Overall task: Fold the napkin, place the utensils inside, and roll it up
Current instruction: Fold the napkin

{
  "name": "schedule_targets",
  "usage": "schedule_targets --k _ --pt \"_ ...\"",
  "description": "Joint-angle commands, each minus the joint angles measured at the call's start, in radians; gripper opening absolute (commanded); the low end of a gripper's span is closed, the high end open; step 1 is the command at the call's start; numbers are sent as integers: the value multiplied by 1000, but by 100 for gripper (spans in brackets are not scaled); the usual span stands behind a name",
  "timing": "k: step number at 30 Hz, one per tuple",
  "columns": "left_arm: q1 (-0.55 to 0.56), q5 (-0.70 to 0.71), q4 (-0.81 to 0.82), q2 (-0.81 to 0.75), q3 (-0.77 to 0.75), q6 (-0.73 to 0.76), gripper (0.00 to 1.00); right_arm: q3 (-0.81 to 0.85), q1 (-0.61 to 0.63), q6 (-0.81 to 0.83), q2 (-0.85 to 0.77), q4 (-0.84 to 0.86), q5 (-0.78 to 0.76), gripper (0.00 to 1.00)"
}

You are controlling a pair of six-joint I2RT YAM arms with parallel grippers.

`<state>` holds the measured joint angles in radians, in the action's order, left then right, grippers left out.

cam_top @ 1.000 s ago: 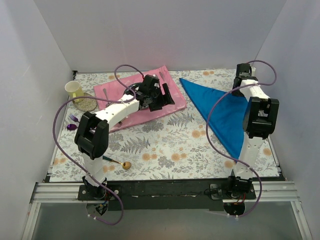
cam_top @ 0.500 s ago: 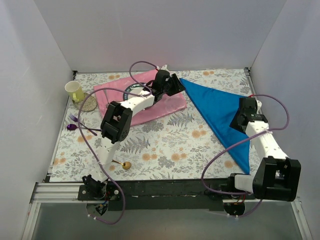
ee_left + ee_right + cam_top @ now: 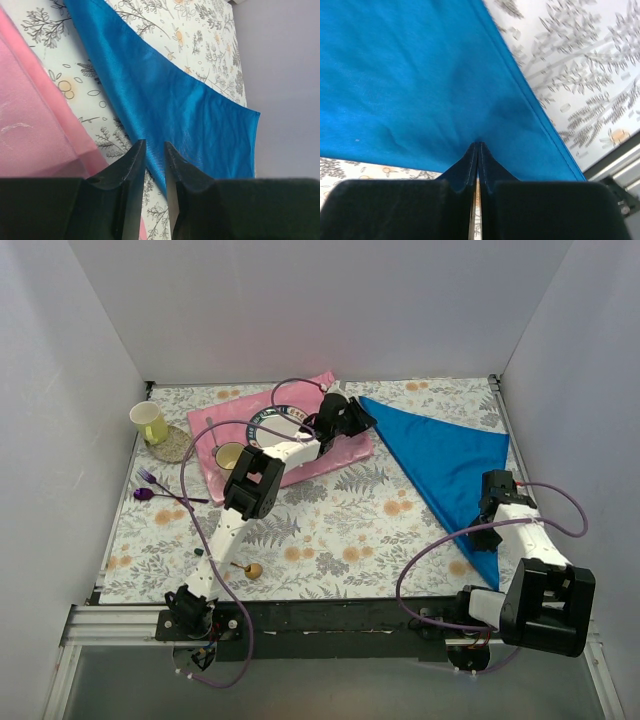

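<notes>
1. Nearest you, close to the near edge and left of centre, the spoon (image 3: 250,569) lies on the floral surface (image 3: 330,530). Its gold bowl is to the right and its dark handle points left. It is well apart from the cloth.
2. Toward the near right corner, the right tool (image 3: 478,146) is shut and empty on the flat cloth, just short of the near tip of the napkin (image 3: 445,455). The blue cloth lies nearly smooth under its fingertips.
3. The napkin lies flat as a blue triangle across the right half of the surface, from that tip up toward the far edge.
4. At the napkin's far left corner, the left tool (image 3: 154,145) shows only a slim gap between its fingers. You cannot tell whether cloth is caught there.
5. The pink placemat (image 3: 228,412) lies just beside that corner.
6. The step looks like smoothing the folded napkin flat with the right tool. Confirm the left tool does not drag the pink cloth. Then slide the right tool over the napkin, low and evenly, keeping it shut so the fold lies flat.
</notes>
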<state>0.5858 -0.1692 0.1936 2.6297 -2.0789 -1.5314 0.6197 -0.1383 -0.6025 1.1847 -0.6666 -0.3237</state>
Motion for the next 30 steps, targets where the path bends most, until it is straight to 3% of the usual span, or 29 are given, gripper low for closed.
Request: schedule_targets --k 1,5,11,18,24,26,27,30 --pt "26 40 70 -59 -50 16 20 2 -17 -210 -4 -148 -32 1" --pt "34 47 92 -92 -17 23 21 -64 -17 -247 -34 -108 58 1" --pt "42 50 119 -91 -7 21 21 -86 -18 -290 -152 -134 -18 1" --pt "49 100 187 -47 -44 -33 22 -15 -30 -273 -148 -165 -107 5" --pt "59 212 239 44 -134 -59 9 -87 -47 -257 -119 -78 -34 6" --pt "59 237 259 84 -156 -58 0 -86 -46 -148 -120 3 20 6" --pt "59 243 267 96 -167 -53 0 -80 -46 -105 -120 81 94 4" --pt "62 295 238 151 -237 -38 0 -7 -31 -16 -97 123 117 1"
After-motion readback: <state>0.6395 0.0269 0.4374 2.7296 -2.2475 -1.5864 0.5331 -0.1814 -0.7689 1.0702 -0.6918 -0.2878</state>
